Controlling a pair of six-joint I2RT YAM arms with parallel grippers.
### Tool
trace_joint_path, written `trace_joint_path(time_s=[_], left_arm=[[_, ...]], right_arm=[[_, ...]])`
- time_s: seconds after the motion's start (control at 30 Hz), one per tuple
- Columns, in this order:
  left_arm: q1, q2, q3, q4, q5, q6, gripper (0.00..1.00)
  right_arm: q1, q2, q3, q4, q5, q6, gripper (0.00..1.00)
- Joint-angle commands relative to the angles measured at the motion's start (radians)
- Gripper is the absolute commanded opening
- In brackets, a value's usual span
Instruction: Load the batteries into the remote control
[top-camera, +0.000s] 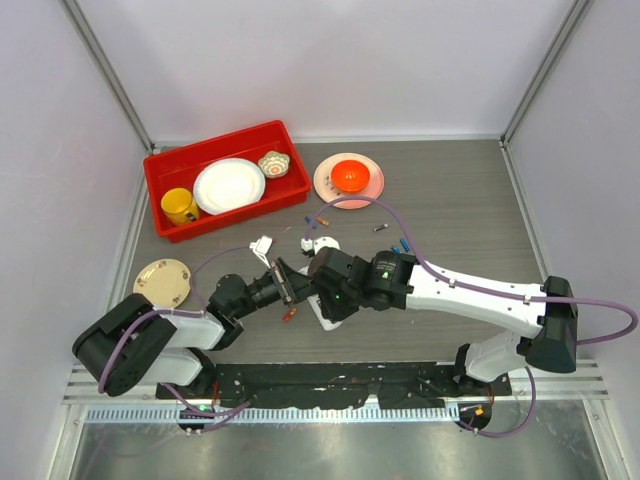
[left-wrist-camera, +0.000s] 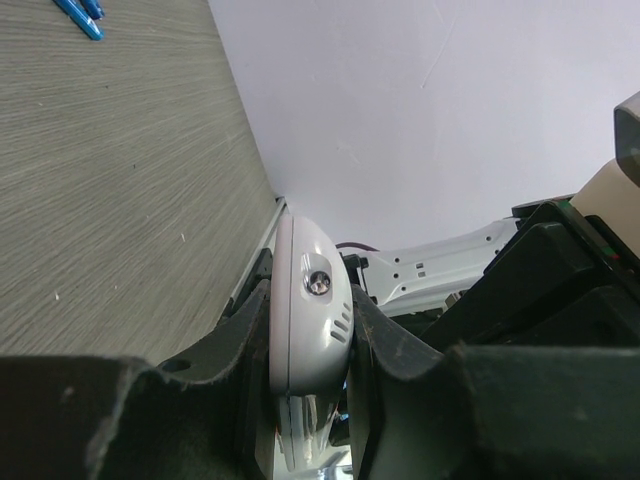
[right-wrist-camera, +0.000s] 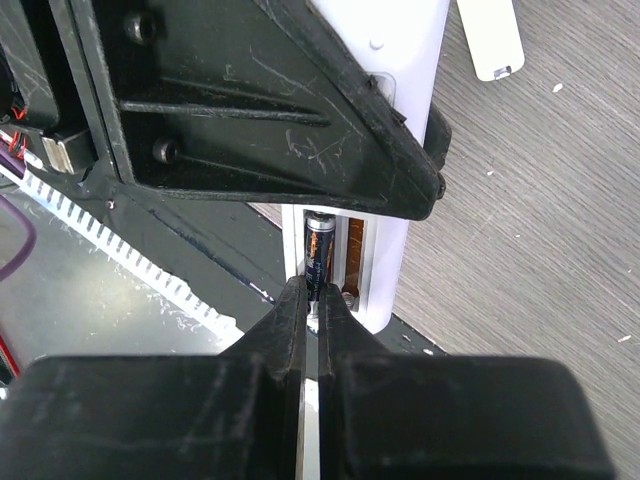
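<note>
Our right end effector (right-wrist-camera: 318, 300) is nearly closed, its fingertips pinching the near end of a dark battery (right-wrist-camera: 318, 250). The battery points into the open compartment on the back of the remote control (right-wrist-camera: 388, 270). Our left end effector (left-wrist-camera: 310, 320) clamps the remote control across its thickness, steadying it for the insertion. An orange strip beside the dark battery may be a second cell already seated, though we cannot be sure from this angle. To seat this one well, we should push it along the slot against the far contact. Then we lower the near end flat before letting go, with the left grip held firm. The loose white cover (right-wrist-camera: 490, 40) and spare blue batteries (left-wrist-camera: 80, 15) lie on the counter (right-wrist-camera: 560, 200) beyond.
</note>
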Motion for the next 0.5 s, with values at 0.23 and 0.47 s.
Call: trace_joint_path(time_s=[0.23,0.47], left_arm=[[-0.031,-0.003,0.020,0.261,-0.008,-0.028,0.00],[-0.053,-0.018,0.017,0.281,-0.068,-0.074,0.00]], right_arm=[[-0.021,-0.016,-0.029,0.147,0.011,0.039,0.01],[-0.023,-0.053,-0.069,0.211,0.050,0.057,0.01]])
